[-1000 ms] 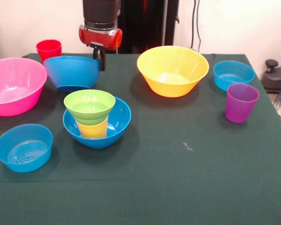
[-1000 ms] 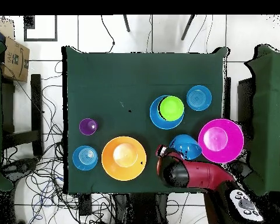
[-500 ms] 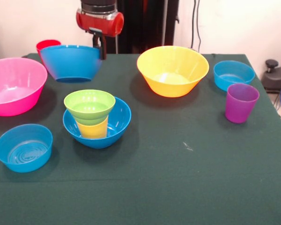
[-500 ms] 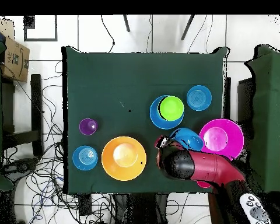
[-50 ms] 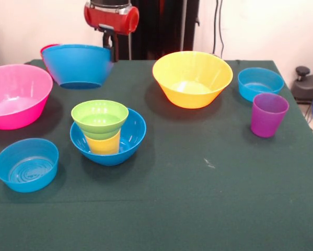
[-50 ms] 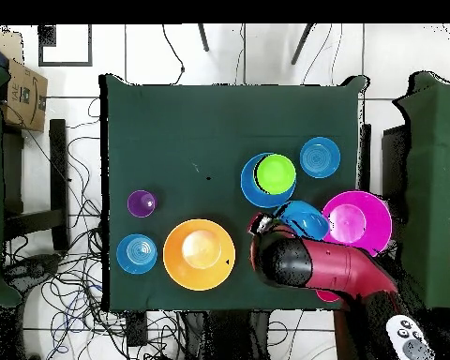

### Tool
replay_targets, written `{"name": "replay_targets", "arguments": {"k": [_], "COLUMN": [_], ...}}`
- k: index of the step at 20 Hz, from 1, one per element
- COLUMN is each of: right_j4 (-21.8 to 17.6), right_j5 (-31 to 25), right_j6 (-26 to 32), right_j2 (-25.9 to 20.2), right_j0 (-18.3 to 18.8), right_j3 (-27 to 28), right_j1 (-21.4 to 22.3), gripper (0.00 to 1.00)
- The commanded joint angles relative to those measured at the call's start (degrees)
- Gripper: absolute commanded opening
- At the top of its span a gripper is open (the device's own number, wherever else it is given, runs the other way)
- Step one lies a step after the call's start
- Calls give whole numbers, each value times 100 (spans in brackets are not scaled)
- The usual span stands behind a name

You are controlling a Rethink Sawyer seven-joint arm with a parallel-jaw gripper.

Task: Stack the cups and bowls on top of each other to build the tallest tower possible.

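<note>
Blue glossy plastic bowl (image 5: 77, 65) held clear of counter (image 5: 198, 183) at far left, rim pinched by black fingers (image 5: 111, 46) of gripper (image 5: 113, 49). Lime green bowl (image 5: 100, 116) seated on yellow cup (image 5: 103, 143) inside second blue bowl (image 5: 126, 140). Risk judged: one-sided rim grip, bowl could be tilted or slipped at placement, green bowl knocked off.

The gripper (image 5: 110, 46) has risen over the last second, carrying the blue bowl (image 5: 77, 65) it grips by the rim. That bowl, earlier tilted with its base low on the table, now hangs tilted below and beside the fingers, clear of the cloth. It now hides nearly all of the red cup (image 5: 47, 47) behind it.
</note>
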State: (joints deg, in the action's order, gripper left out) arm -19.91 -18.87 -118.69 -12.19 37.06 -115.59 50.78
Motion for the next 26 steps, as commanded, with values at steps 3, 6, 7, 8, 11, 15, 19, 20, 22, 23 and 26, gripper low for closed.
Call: {"name": "replay_targets", "arguments": {"k": [3,6,7,8,11,15,19,20,22,23,26], "right_j4": [494,603,610,626,597,510,612,640,689,688,708], "right_j5": [-1429,-1803,-1915,-2008,-2236,-2488,-2810,-2860,-2936,-2952,-3007], "right_j6": [51,41,44,41,-21,-48,1,18,73,108,145], "right_j2": [-480,-430,-412,-405,-335,-283,-318,-325,-343,-346,-339], "right_j0": [-398,-524,-563,-600,-737,-862,-848,-840,-815,-812,-821], "right_j3": [495,751,856,959,1282,1699,1891,1904,1928,1962,1985], "right_j1": [271,312,282,249,124,-108,-253,-268,-296,-317,-330], "gripper": [0,0,0,0,0,0,0,0,0,0,0]}}
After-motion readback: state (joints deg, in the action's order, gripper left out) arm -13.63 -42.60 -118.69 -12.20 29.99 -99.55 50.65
